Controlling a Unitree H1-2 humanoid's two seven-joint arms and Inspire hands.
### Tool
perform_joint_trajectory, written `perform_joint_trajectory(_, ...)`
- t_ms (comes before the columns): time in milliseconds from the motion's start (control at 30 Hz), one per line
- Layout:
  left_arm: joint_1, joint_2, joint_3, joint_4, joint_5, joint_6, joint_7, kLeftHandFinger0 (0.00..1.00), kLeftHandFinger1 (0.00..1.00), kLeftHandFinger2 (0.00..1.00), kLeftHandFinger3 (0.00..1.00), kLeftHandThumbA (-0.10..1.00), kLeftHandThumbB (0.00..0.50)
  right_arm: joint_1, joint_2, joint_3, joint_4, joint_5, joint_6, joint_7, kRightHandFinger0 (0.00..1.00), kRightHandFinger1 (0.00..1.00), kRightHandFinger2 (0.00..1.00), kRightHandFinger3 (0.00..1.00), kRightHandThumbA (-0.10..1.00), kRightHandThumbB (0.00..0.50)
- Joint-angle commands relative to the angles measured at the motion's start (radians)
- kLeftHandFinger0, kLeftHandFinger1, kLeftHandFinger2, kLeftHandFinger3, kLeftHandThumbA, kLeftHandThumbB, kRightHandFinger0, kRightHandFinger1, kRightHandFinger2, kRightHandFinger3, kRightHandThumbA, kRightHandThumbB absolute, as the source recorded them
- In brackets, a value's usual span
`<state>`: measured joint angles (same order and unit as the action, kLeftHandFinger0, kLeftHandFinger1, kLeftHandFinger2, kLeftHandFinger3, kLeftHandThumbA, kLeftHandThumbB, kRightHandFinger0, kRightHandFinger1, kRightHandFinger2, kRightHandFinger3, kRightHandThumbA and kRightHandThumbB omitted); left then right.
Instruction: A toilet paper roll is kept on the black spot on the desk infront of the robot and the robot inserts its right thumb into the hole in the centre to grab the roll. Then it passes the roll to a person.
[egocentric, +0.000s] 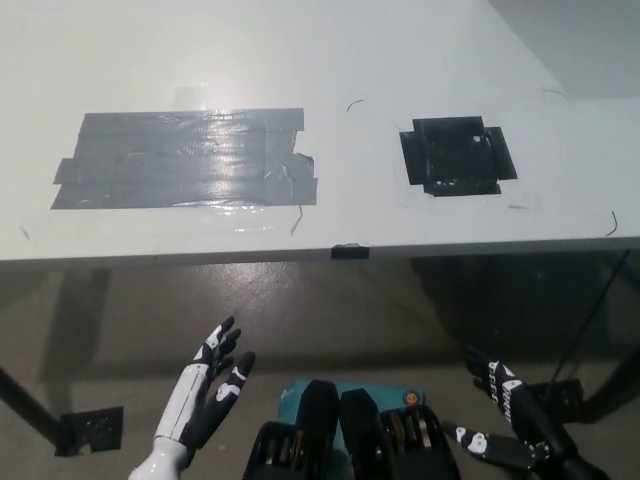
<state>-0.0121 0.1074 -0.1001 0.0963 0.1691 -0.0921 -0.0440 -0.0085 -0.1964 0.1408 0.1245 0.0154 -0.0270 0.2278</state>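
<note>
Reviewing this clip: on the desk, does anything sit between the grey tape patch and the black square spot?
In the head view, nothing stands between the large grey duct-tape patch and the black square tape spot; only bare white desk surface with a few faint thin dark marks. No roll is visible.

Smooth white desk (300, 60), glossy wrinkled grey tape patch (185, 158), matt black spot (456, 156).

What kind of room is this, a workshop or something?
Probably a lab or test room: a plain white desk marked with a black tape square and a grey tape patch, over a bare concrete floor.
</note>
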Motion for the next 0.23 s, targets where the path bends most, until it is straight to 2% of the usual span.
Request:
perform_joint_trajectory(0, 0.021, 0.001, 0.000, -0.036, 0.000, -0.039, 0.006, 1.00, 1.00, 1.00, 1.00, 0.82, 0.133, -0.006, -0.007, 0.003, -0.009, -0.026, -0.065, 0.000, 1.00, 1.00, 1.00, 1.00, 0.78, 0.329)
perform_joint_trajectory(100, 0.028, 0.000, 0.004, -0.040, -0.001, -0.038, 0.008, 1.00, 1.00, 1.00, 1.00, 0.83, 0.143, -0.010, -0.005, 0.001, -0.004, -0.028, -0.068, 0.001, 1.00, 1.00, 1.00, 1.00, 0.79, 0.331)
perform_joint_trajectory(200, 0.033, 0.000, 0.005, -0.043, 0.001, -0.035, 0.011, 1.00, 1.00, 1.00, 1.00, 0.83, 0.146, -0.014, -0.005, 0.002, 0.001, -0.032, -0.074, 0.002, 1.00, 1.00, 1.00, 1.00, 0.85, 0.339)
